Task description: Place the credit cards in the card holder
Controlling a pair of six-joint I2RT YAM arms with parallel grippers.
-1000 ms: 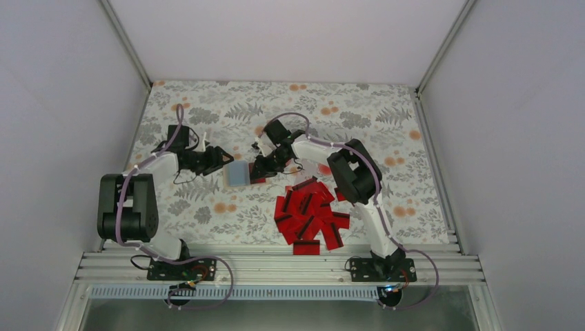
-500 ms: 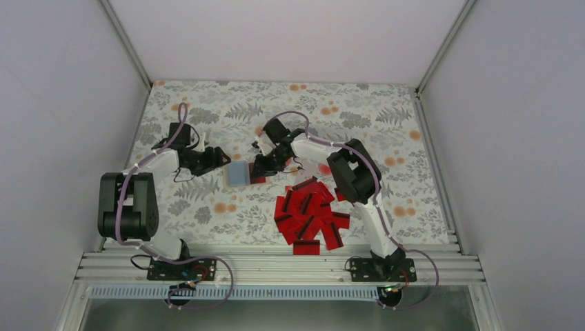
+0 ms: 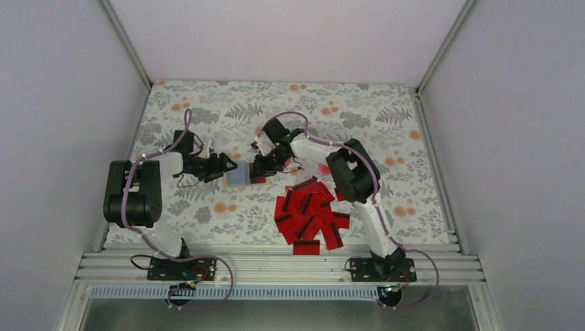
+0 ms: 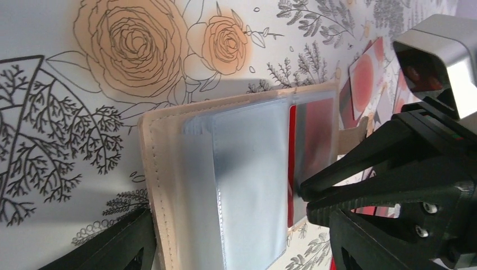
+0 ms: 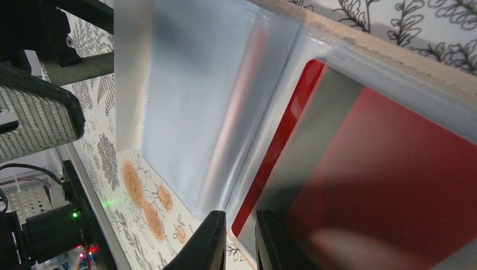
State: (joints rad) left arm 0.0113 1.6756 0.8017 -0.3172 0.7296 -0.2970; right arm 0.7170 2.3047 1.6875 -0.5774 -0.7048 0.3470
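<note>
Card holder (image 3: 237, 176): lies mid-cloth, left of your loose credit cards (image 3: 310, 214) | left gripper (image 3: 226, 165): fingers spread astride its left edge, likely steadying it | right gripper (image 3: 256, 173): rests part-shut on one credit card (image 4: 292, 163), part-way under the clear sleeve.

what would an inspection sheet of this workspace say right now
surface: floral cloth, flat
job's things: card holder open on the cloth; red card partly in its clear sleeve; credit cards fanned in a heap nearby
clutter: nothing seen
tools: left tool open, astride the holder; right tool part shut, resting on the red card
cables: purple cables loop along both arms
surroundings: pale walls, metal rail at near edge
</note>
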